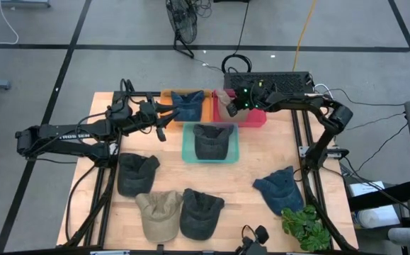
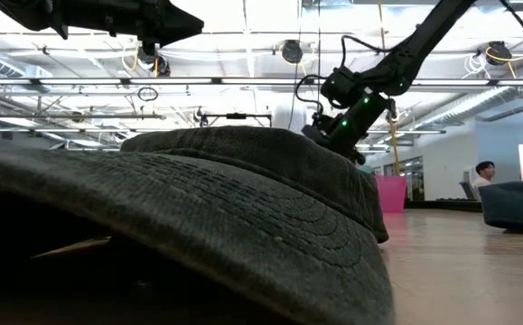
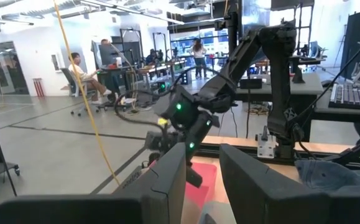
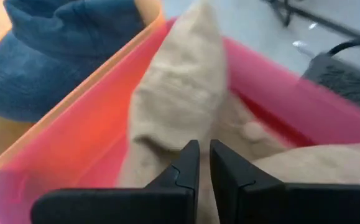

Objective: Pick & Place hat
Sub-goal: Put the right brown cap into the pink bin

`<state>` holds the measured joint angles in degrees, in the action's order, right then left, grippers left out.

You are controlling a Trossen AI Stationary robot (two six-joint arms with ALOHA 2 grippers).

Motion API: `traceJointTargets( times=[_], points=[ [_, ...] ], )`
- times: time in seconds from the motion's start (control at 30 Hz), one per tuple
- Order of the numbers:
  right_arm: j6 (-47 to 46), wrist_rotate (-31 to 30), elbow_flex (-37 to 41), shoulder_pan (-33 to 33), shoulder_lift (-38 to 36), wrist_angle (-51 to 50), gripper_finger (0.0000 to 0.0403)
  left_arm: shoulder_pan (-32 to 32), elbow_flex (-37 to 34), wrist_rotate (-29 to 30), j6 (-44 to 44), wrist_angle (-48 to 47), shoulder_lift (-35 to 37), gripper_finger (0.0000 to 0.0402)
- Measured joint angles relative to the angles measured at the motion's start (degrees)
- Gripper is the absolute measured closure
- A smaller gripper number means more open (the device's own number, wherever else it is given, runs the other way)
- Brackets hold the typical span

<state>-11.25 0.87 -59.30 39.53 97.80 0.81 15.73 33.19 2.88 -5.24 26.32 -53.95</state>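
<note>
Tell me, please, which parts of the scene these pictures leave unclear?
- Low view: a dark hat right at the lens hides most of the table.
- Right wrist view: the tan hat in the pink bin is blurred, its far part cut off.
- High view: right gripper fingers too small to judge.

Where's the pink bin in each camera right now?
High view: pink bin at the table's back edge, under the right gripper.
Low view: right of centre, behind the dark hat.
Left wrist view: low centre.
Right wrist view: fills the frame.
Shared landmark: the right gripper.
</note>
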Motion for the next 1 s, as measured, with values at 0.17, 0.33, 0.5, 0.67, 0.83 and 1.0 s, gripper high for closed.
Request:
traceJointTargets(
  times=[0.17, 0.33, 0.5, 0.67, 0.83, 1.0],
  points=[
    [4.18, -0.74, 0.00, 0.04, -5.97, -0.79, 0.0385, -0.09, 0.00, 0.02, 0.03, 0.00, 0.00, 0.0291],
    [7.00, 2.70, -0.01, -0.58, -11.61, -1.24, 0.0385, -0.09, 0.00, 0.02, 0.00, 0.15, 0.00, 0.0291],
    [8.35, 5.10, 0.22, -1.90, -11.06, -8.65, 0.0385, -0.08, 0.00, -0.99, 1.20, 0.88, 0.00, 0.0291],
    [11.42, -2.00, 1.50, -3.30, -9.58, -8.83, 0.0376, -0.07, 0.00, -1.86, 1.40, 0.99, 0.00, 0.0291],
    [13.54, -3.84, 3.67, -4.26, -9.68, -5.93, 0.0333, -0.04, 0.00, -1.86, 1.15, 1.01, 0.00, 0.0291],
    [14.34, -3.83, 8.08, -5.36, -9.68, 0.76, 0.0278, -0.04, 0.00, -1.86, 0.64, 0.99, 0.00, 0.0291]
  ],
)
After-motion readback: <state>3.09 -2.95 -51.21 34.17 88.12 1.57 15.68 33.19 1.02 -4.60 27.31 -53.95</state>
